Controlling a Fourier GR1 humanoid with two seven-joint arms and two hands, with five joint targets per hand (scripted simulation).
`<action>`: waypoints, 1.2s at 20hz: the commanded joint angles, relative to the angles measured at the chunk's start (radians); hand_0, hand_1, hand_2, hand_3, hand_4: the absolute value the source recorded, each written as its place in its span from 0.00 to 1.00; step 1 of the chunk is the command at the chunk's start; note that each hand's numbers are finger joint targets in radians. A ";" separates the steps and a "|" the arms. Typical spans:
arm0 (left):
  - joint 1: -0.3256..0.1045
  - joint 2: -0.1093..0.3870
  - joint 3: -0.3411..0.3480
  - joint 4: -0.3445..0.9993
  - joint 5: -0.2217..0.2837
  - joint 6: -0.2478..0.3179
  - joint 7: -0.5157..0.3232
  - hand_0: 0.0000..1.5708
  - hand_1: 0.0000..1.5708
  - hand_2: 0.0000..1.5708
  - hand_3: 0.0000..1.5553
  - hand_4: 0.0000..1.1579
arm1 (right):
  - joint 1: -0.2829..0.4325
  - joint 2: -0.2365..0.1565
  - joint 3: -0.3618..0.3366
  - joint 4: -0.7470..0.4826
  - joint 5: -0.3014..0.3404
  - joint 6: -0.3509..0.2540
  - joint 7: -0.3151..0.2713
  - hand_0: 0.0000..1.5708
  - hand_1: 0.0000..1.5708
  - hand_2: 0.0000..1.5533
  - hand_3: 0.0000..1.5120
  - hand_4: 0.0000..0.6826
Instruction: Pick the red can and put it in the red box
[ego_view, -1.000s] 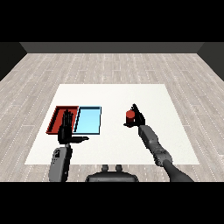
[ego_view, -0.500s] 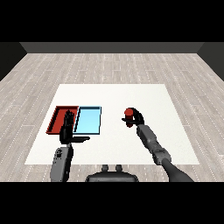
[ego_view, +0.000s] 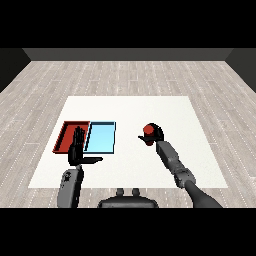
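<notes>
The right hand (ego_view: 154, 135) has its fingers curled round the red can (ego_view: 148, 131), so transport is in hand; next, carry it leftward across the light blue tray (ego_view: 101, 137) to the red tray (ego_view: 65, 136); the left hand (ego_view: 77, 150) idles, fingers straight.

Two grey forearms, built of rounded segments with darker joints between them; each ends in a black hand, left hand (ego_view: 76, 150) and right hand (ego_view: 154, 135); slim black fingers and thumb.

A light blue tray (ego_view: 101, 138) lies on the white table (ego_view: 130, 110), which stands on a grey plank floor (ego_view: 125, 75).
</notes>
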 joint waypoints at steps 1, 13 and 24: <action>-0.004 0.024 0.020 -0.004 0.040 -0.038 0.022 0.00 0.00 0.00 0.00 0.00 | -0.003 0.000 0.036 -0.111 0.017 -0.012 0.046 0.92 0.92 0.92 0.91 0.88; 0.027 -0.029 -0.126 -0.021 -0.048 0.012 0.018 0.00 0.00 0.00 0.00 0.00 | 0.148 -0.045 0.099 -0.513 0.006 0.033 0.142 0.93 0.93 0.93 0.92 0.94; -0.078 -0.031 -0.262 0.033 -0.042 0.127 0.160 0.00 0.00 0.00 0.00 0.00 | 0.362 0.072 0.410 -0.977 -0.075 -0.239 0.314 0.92 0.92 0.92 0.92 0.96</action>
